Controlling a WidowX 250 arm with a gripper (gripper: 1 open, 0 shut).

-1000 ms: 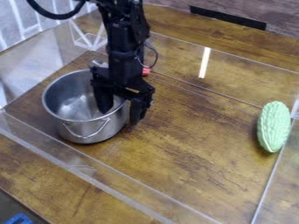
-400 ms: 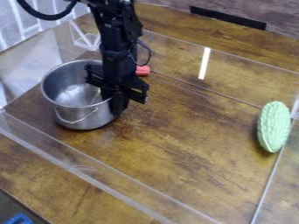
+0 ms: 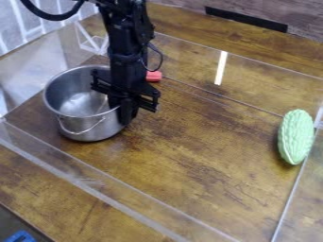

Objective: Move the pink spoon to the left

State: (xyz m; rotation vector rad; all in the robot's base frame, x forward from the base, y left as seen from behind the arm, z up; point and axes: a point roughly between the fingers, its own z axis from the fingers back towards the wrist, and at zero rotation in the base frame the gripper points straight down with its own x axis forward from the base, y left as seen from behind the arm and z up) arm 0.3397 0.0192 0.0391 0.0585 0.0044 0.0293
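Behind the closed gripper point(image 3: 130, 112), the pink spoon point(image 3: 154, 77) shows only its reddish tip.

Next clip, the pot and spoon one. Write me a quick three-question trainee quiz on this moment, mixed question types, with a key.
1. True or false: the green vegetable lies inside the steel pot.
2. Multiple choice: where is the gripper? A) over the green vegetable B) down at the pot's right rim C) raised high above the bare wood
3. Short answer: what colour is the spoon part that shows beside the arm?

Key
1. False: it lies on the table far to the right, apart from the pot.
2. B
3. Reddish pink; only a small part shows behind the arm.
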